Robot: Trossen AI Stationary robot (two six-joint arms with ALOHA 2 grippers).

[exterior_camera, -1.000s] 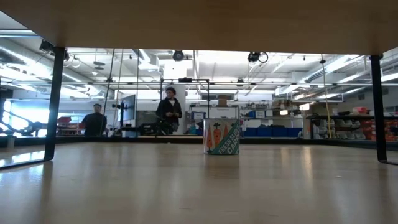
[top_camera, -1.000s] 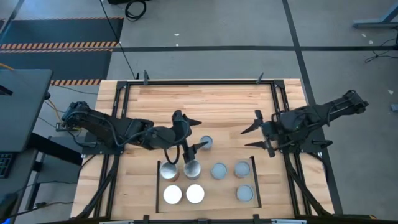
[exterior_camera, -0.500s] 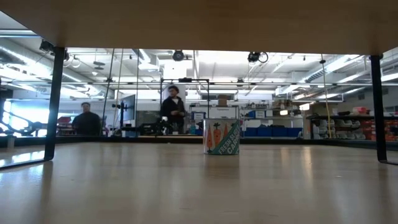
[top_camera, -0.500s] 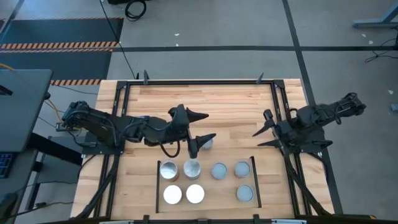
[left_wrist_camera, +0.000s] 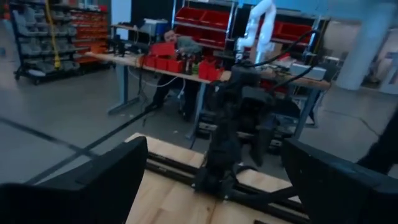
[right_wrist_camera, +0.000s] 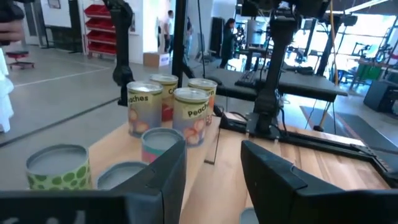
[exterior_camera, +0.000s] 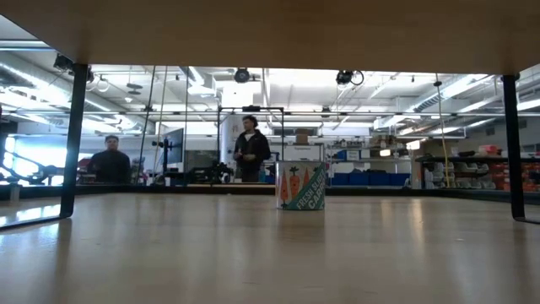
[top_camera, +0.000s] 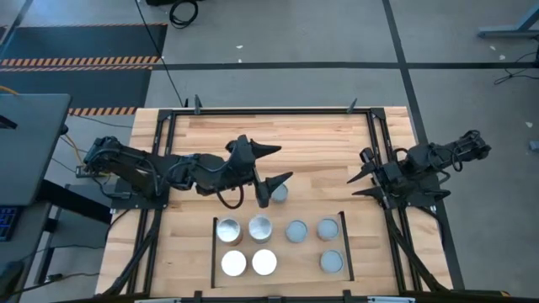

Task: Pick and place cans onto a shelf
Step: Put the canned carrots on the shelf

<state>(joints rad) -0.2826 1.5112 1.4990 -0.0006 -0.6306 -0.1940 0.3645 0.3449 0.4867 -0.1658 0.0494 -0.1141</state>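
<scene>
Seven cans stand upright on the pale-wood shelf (top_camera: 278, 248) between its two black rails. The far row (top_camera: 260, 227) holds several and the near row (top_camera: 264, 263) three. One more can (top_camera: 279, 193) stands on the tabletop just beyond the shelf, partly hidden by a finger of my left gripper; in the low view it (exterior_camera: 301, 186) has a carrot label. My left gripper (top_camera: 274, 167) is open and empty above that can, pointing toward the table's right (left_wrist_camera: 211, 186). My right gripper (top_camera: 352, 186) is open and empty at the table's right side (right_wrist_camera: 214, 168).
The black frame rails (top_camera: 381, 143) run along the table's left, right and far sides. Bare wood (top_camera: 278, 135) lies between the shelf and the far edge. The low view shows people (exterior_camera: 251, 154) standing in the room behind the table.
My left gripper has drawn back from above the shelf's far row, toward the table's far edge, and has tipped up from sloping somewhat below level to nearly level. My right gripper has drawn back toward the table's right edge. The cans have stayed in place.
</scene>
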